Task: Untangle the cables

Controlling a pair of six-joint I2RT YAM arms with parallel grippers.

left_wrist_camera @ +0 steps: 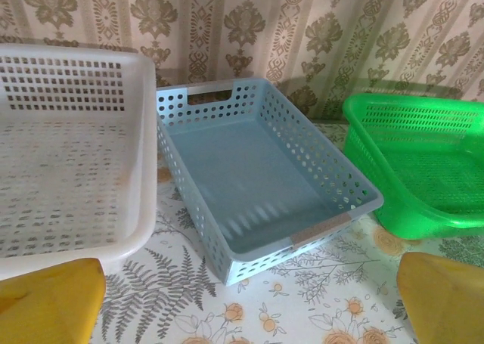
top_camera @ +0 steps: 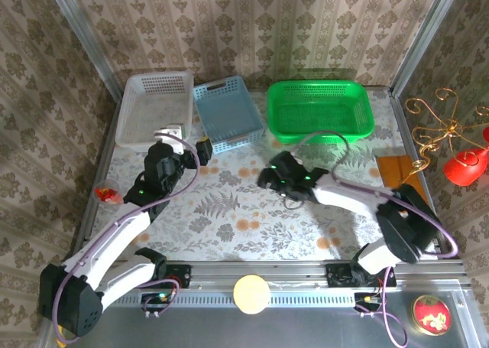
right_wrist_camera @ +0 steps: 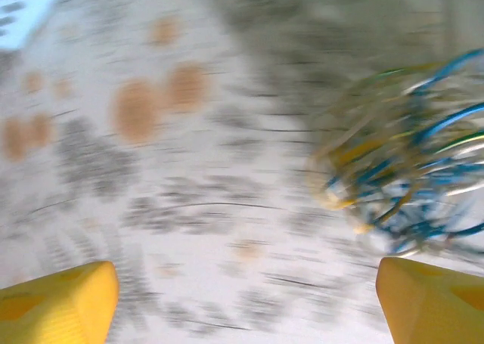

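Note:
The cables (right_wrist_camera: 408, 170) are a blurred tangle of blue, yellow and pale cords lying on the floral tablecloth at the right of the right wrist view. My right gripper (right_wrist_camera: 246, 306) hovers over the cloth just left of the tangle. It is open, with both yellow fingers (right_wrist_camera: 57, 302) wide apart and nothing between them. In the top view the right gripper (top_camera: 269, 176) is at mid-table, in front of the green basket. My left gripper (left_wrist_camera: 249, 306) is open and empty. It faces the blue basket from the near side, and in the top view the left gripper (top_camera: 183, 140) is beside the white basket.
Three baskets stand along the back: white basket (top_camera: 157, 107), blue basket (top_camera: 228, 112) and green basket (top_camera: 319, 111). All three look empty. A brown block (top_camera: 397, 168) lies at the right edge. Patterned walls close in the table on the left, back and right.

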